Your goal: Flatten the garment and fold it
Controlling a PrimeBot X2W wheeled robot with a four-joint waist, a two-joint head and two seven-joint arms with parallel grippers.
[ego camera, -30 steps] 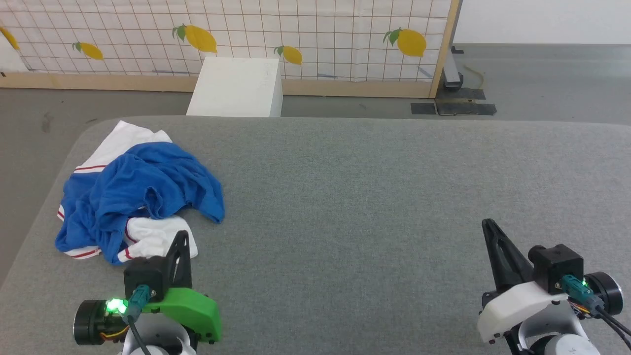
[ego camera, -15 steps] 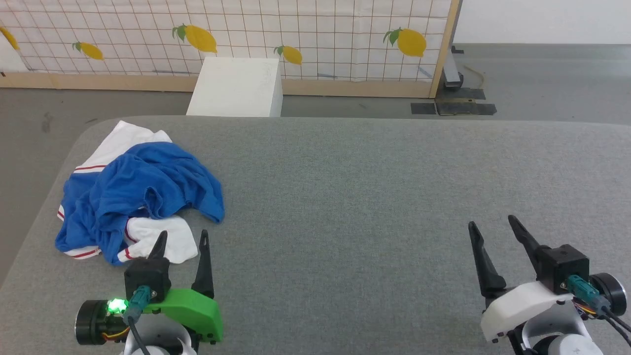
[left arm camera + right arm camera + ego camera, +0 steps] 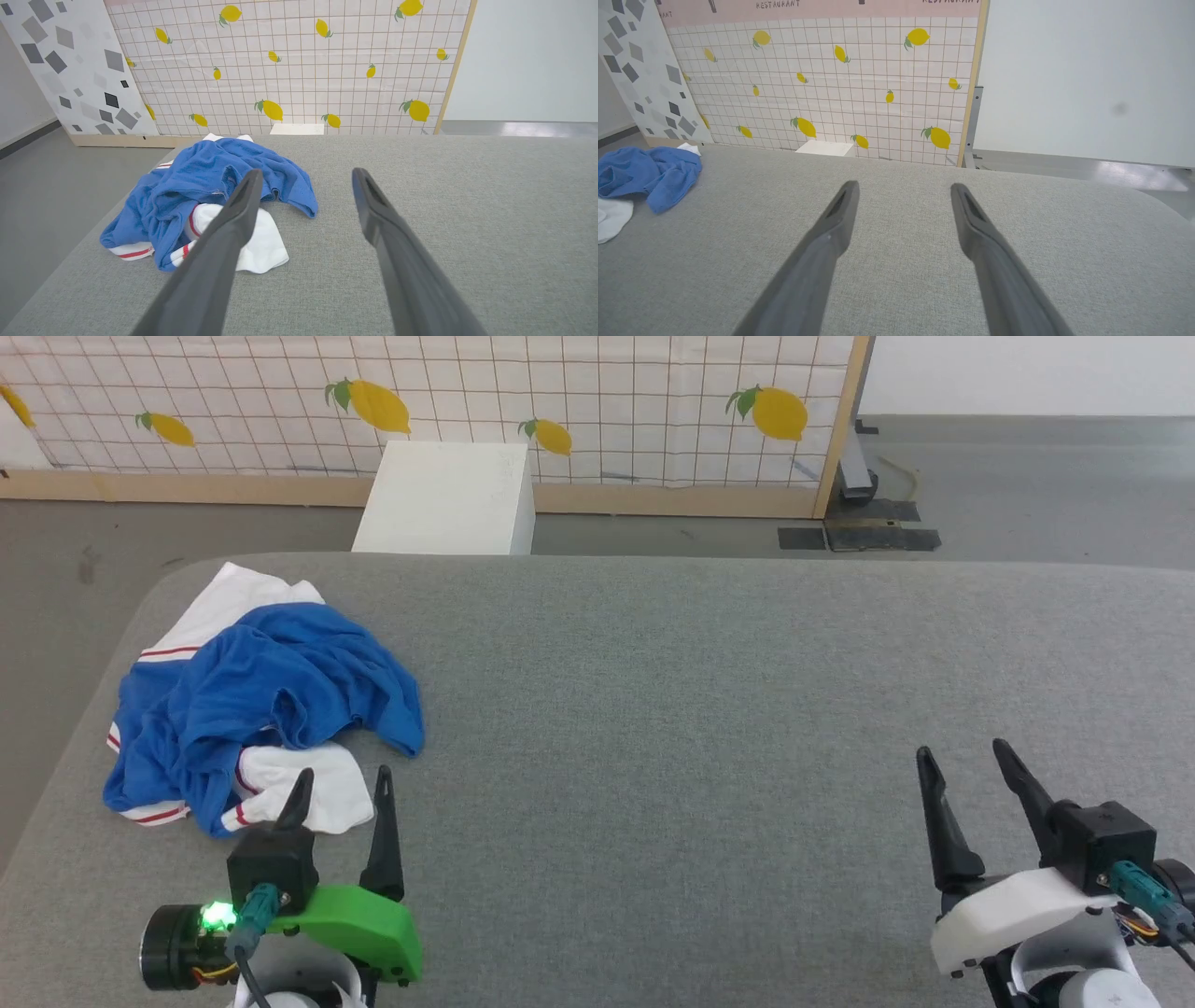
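Grey fabric-covered tabletop (image 3: pixel 653 709), rounded corners.

Beyond the tabletop's far edge: an upright panel (image 3: pixel 607 392), white grid print with yellow lemons, wooden frame.

Garment (image 3: pixel 271 691) lies on the tabletop at its far-left corner. It is a crumpled heap, not flat. Royal-blue jersey is bunched on top in deep folds. A white piece sticks out at the far side and another at the near side. Thin red stripes run where white meets blue.

White box (image 3: pixel 448 499) on the floor, just past the tabletop's far edge.

Left hand (image 3: pixel 343 773) is over the tabletop's near-left part, fingers spread wide, empty, just short of the near white piece. Right hand (image 3: pixel 963 749) is over the near-right part, also spread wide and empty.

Writing: "RESTAURANT" (image 3: pixel 778 4) in dark letters on the pink band along the panel's top.
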